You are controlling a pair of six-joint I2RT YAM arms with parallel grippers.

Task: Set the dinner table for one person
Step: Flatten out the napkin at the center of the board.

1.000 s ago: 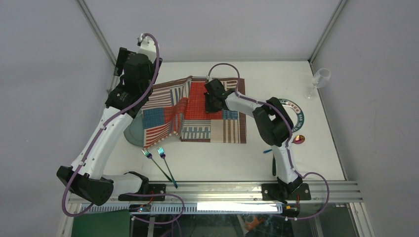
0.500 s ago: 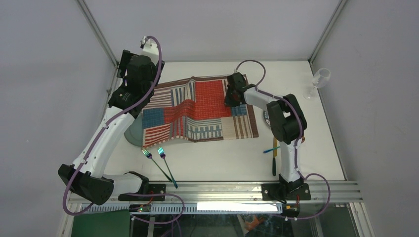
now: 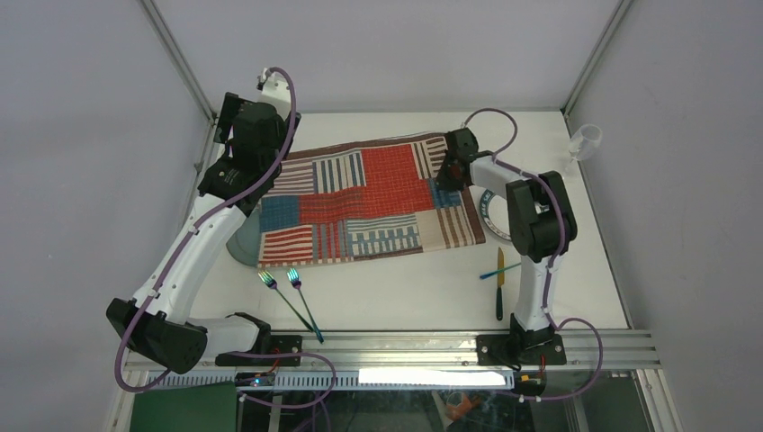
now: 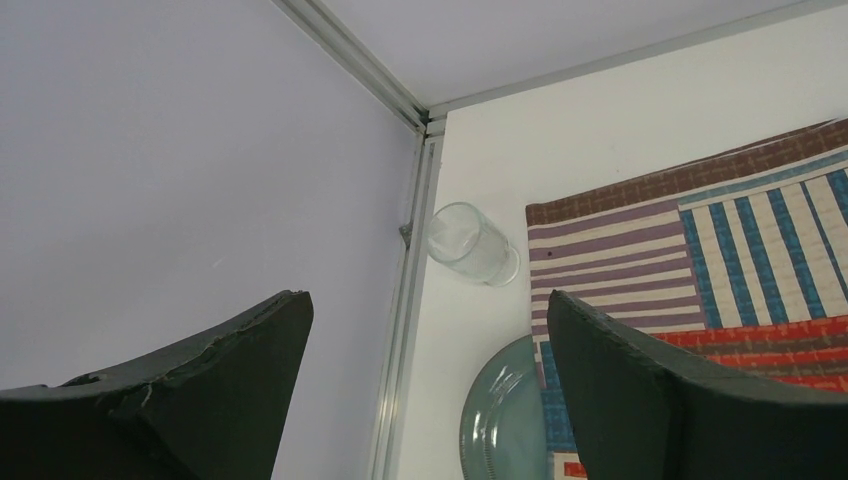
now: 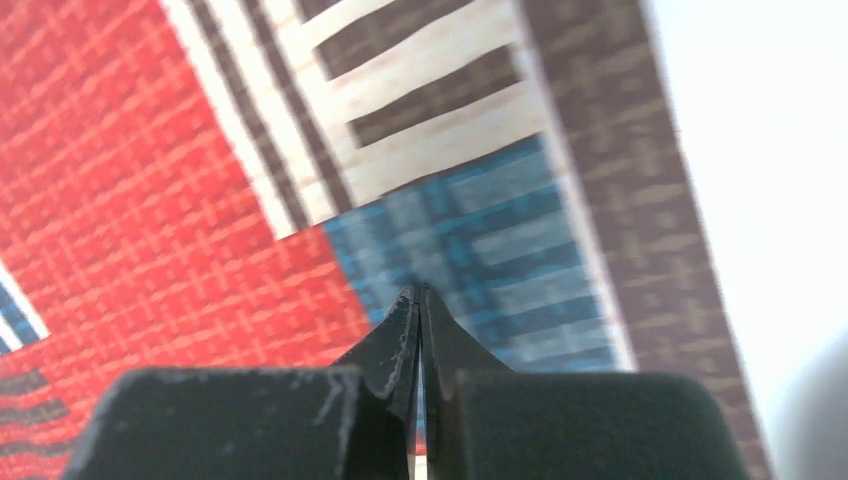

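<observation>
The striped red-blue-white placemat lies spread almost flat on the white dinner table. My right gripper is about midway along the mat's right edge. In the right wrist view its jaws are shut, tips on a blue patch of the mat near its brown edge, seemingly pinching the cloth. My left gripper hangs above the mat's far left corner. In the left wrist view it is open and empty.
A green plate lies partly under the mat's left edge. A clear glass stands in the far left corner. Two forks lie near front. A patterned plate, a knife and a stemmed glass are at right.
My right gripper has moved right and farther back, pulling the mat with it. The fold in the middle has flattened out. The mat now lies just beside the patterned plate. The left arm barely moved.
</observation>
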